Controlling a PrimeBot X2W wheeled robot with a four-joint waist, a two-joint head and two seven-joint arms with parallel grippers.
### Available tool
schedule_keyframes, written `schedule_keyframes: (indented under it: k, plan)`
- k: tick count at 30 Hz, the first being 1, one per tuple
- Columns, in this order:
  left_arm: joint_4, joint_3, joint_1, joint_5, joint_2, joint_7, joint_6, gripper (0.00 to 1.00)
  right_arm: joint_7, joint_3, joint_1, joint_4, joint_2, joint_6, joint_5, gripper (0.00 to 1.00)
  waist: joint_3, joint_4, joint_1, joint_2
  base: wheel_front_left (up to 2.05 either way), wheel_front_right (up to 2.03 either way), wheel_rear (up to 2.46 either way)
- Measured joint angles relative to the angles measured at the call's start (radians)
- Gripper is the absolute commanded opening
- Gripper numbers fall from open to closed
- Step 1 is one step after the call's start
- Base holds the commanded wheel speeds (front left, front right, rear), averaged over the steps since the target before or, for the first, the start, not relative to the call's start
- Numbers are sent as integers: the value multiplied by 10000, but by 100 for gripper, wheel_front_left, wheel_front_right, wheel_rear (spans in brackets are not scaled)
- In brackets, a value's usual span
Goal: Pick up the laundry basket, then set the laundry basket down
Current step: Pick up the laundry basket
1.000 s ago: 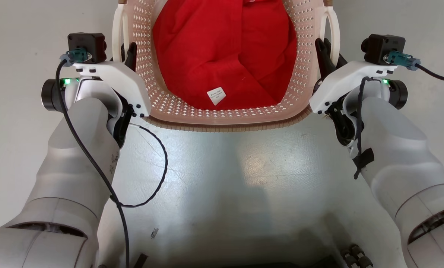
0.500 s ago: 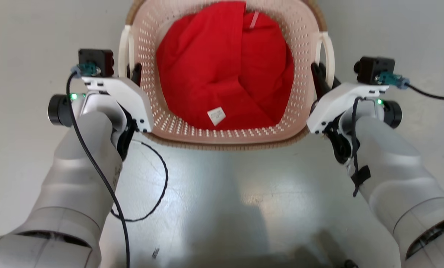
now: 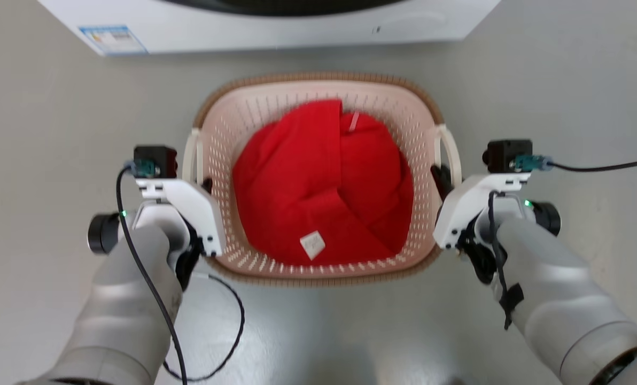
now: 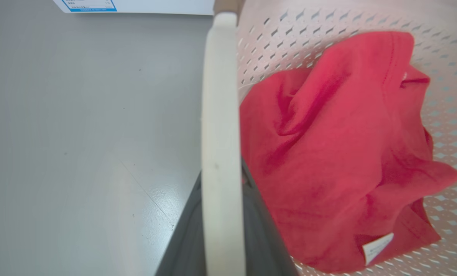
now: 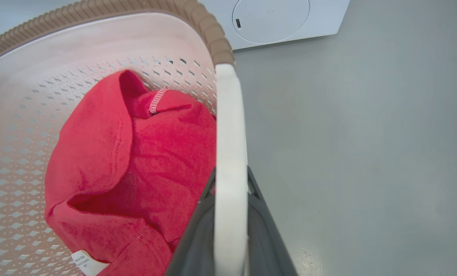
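1. The left hand (image 4: pixel 222 180) rises from the bottom edge. Its two dark fingers (image 4: pixel 184 237) sit on either side of a white handle (image 4: pixel 221 115), clamped against it.
2. The handle runs straight up the middle of the view and belongs to the laundry basket (image 4: pixel 274 42), whose cream perforated wall takes up the right side. A bit of brown rim (image 4: pixel 228 4) shows at the handle's top end.
3. A crumpled red garment (image 4: pixel 339 153) lies inside the basket, with a white label (image 4: pixel 378 248) at its lower right.
4. Left of the handle lies a glossy grey floor (image 4: pixel 79 134).
5. Along the top left edge is the base of a white appliance (image 4: pixel 155 5), which bears a blue-bordered sticker (image 4: pixel 88 4).
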Motion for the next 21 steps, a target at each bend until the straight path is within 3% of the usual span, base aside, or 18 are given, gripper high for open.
schedule_keyframes:
  k: [21]
  plan:
    - [56, -104, 2098, -830, -192, 986, 31, 0, 1191, 729, 1854, 19, 8, -2, 913, 0, -3132, -83, 0, 0, 0, 0, 0]
